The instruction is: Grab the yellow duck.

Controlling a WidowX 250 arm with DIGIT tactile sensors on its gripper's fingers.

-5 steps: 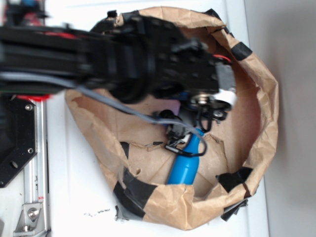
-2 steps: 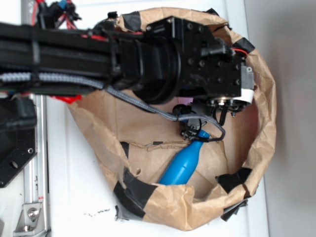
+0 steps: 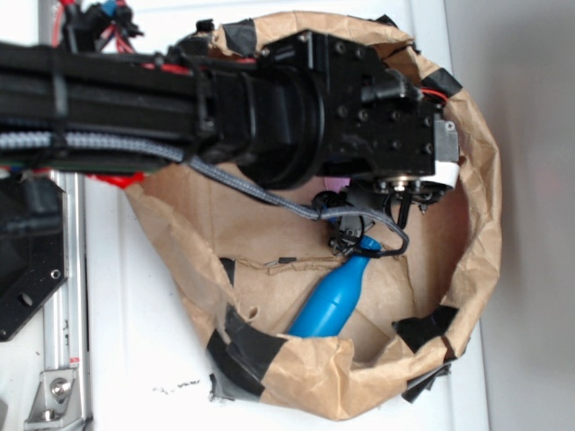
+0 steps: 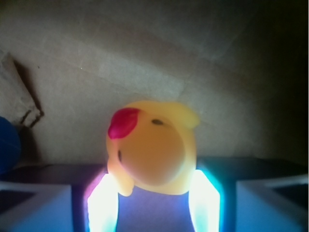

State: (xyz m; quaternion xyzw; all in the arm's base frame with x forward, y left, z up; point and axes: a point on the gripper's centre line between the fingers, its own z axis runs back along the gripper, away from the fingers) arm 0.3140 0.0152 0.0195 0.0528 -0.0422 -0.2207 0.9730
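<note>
The yellow duck [image 4: 154, 145] fills the middle of the wrist view, with its red-orange beak [image 4: 123, 123] turned up and to the left. It sits between my gripper's [image 4: 153, 178] two brightly lit fingers [image 4: 102, 198], which press on both of its sides. Behind it lies the brown paper floor. In the exterior view the black arm covers the duck, and my gripper [image 3: 350, 220] hangs inside the brown paper bag [image 3: 490, 189], just above the cap of the blue bottle [image 3: 331, 303].
The blue bottle lies tilted on the bag's floor, and shows as a blue patch [image 4: 7, 145] at the left edge of the wrist view. The bag's crumpled walls carry black tape patches [image 3: 243, 346]. A metal rail [image 3: 67, 296] runs along the left.
The arm has shifted right inside the bag and come to rest. The blue bottle has tipped, its base swinging left. Little differs over the last half second.
</note>
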